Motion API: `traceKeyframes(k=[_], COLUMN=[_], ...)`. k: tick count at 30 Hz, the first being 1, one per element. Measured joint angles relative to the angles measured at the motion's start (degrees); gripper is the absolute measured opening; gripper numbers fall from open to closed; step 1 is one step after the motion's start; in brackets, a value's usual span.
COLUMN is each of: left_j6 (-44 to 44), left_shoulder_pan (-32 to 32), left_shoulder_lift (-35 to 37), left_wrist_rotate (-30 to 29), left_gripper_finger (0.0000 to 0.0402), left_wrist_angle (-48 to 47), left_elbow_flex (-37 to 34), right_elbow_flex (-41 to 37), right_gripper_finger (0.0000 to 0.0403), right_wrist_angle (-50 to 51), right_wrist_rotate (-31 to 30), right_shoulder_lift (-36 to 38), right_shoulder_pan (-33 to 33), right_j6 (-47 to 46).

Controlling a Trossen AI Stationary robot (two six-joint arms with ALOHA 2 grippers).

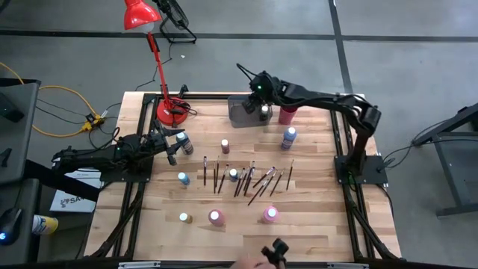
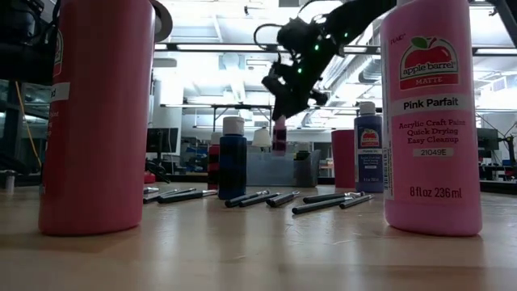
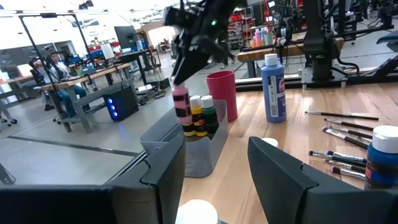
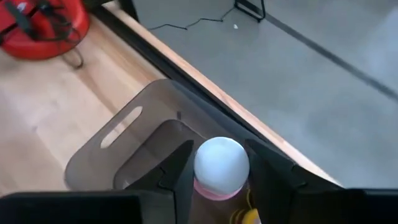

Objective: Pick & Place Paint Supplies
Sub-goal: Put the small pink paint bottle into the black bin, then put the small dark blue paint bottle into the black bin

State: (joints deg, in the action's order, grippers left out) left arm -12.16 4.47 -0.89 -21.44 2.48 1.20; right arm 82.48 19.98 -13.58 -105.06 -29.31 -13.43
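While the left gripper (image 1: 173, 146) sits near the table's (image 1: 314, 224) left edge with its fingers apart and nothing in them, the right gripper (image 3: 184, 68) hangs over the grey bin (image 1: 243, 112) at the back edge, pinching a small pink bottle (image 3: 180, 104) by its pale cap. Three bottles, two yellow and one green, already stand inside. The red cup (image 1: 287, 114) sits right beside the bin, a blue bottle (image 1: 289, 137) just in front, and the brushes (image 1: 246, 179) are scattered mid-table.
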Motion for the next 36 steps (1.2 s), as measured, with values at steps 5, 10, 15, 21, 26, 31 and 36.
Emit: traceKeyframes(k=[5,10,15,21,26,31,36], left_j6=[0.0,0.0,0.0,0.0,0.0,0.0,0.0], left_shoulder_pan=[0.0,0.0,0.0,0.0,0.0,0.0,0.0], left_shoulder_lift=[0.0,0.0,0.0,0.0,0.0,0.0,0.0], left_wrist_rotate=[0.0,0.0,0.0,0.0,0.0,0.0,0.0], left_gripper_finger=[0.0171,0.0171,0.0171,0.0171,0.0171,0.0171,0.0171], left_wrist_angle=[0.0,0.0,0.0,0.0,0.0,0.0,0.0], left_elbow_flex=[0.0,0.0,0.0,0.0,0.0,0.0,0.0], right_elbow_flex=[0.0,0.1,0.1,0.1,0.0,0.0,0.0], right_gripper_finger=[0.0137,0.0114,0.0091,0.0084,0.0084,0.0085,0.0112], right_wrist_angle=[-1.0,-0.5,-0.6,-0.6,-0.2,1.7,4.8], right_wrist_rotate=[0.0,-0.6,-1.3,-0.4,2.4,6.6,11.3], right_shoulder_lift=[-2.4,-3.3,-3.3,-3.3,-2.1,0.5,3.9], right_shoulder_pan=[-1.7,-2.8,-3.2,-3.4,-3.3,-2.8,-0.7], right_j6=[-6.3,-9.0,-8.9,-8.9,-8.9,-8.5,-3.2])
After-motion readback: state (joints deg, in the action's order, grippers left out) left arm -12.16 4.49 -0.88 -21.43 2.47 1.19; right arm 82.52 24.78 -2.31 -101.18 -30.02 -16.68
